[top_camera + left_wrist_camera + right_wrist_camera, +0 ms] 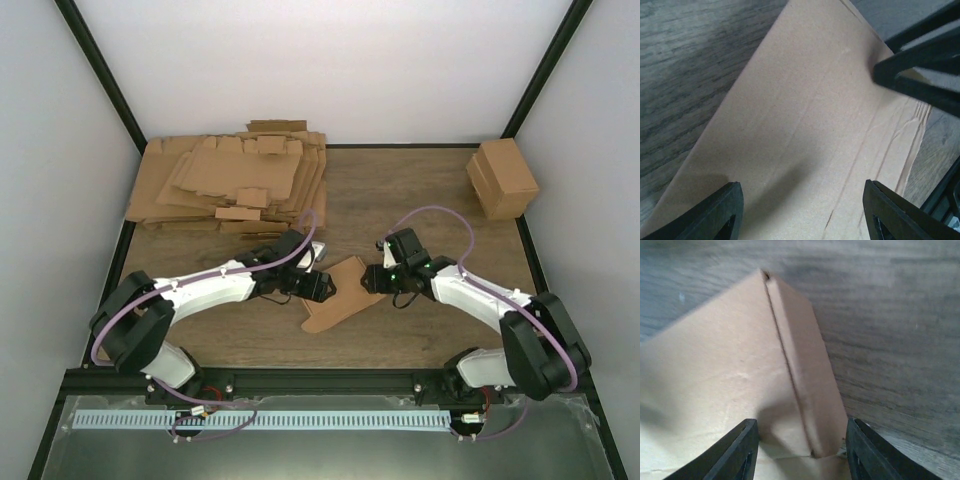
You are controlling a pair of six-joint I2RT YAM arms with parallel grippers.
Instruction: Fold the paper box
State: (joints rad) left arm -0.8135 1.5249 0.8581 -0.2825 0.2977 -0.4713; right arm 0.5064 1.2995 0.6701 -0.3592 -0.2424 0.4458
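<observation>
the paper box (338,300) is lying partly folded on the table (420,200) at the centre of the top view. the left gripper (322,286) is hovering with jaws spread wide over its flat panel, while the right gripper (801,421) is straddling a raised flap (805,370), and i cannot tell if it is pinching. i'd say the left should be pinning the panel while the right is creasing along the score.

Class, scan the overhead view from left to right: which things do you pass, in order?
Cardboard pile → left tool → paper box → right tool → carton.
</observation>
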